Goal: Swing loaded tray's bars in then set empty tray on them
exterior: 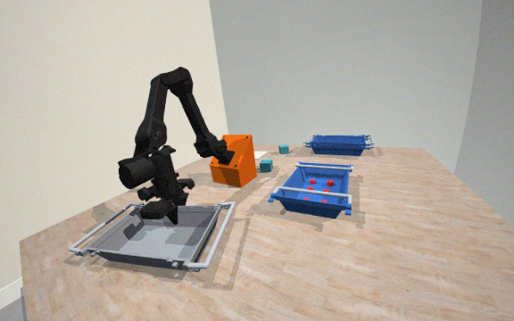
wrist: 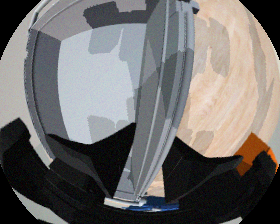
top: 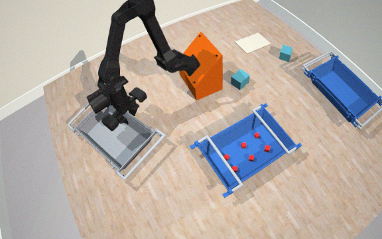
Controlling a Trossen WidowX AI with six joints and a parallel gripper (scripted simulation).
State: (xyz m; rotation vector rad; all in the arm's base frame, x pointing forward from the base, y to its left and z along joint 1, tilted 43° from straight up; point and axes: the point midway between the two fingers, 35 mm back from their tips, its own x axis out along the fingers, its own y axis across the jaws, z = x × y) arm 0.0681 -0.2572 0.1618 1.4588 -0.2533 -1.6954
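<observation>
The blue tray [top: 235, 127] [exterior: 310, 207] holds several red blocks [top: 243, 145] [exterior: 330, 183]. Its left bar [top: 224, 159] and right bar [top: 272, 129] both lie across its top. The empty grey tray [top: 95, 147] [exterior: 136, 259] [wrist: 45, 75] stands level on the table, its two bars [top: 141, 157] [exterior: 105, 227] out over its ends. My gripper [top: 128, 117] [exterior: 178, 210] [wrist: 147, 128] points down at the grey tray's long wall on the robot's side. One finger is inside the tray and the other outside, both apparently against the wall. The fingertips' lower ends are partly hidden.
An orange wedge block [top: 211, 79] [exterior: 239, 174] stands behind the trays, with a teal cube [top: 240, 79] [exterior: 266, 166] beside it. Another teal cube [top: 286, 53], a cream sheet [top: 253, 42] and another blue tray [top: 347, 89] [exterior: 339, 144] with its bars out are farther off.
</observation>
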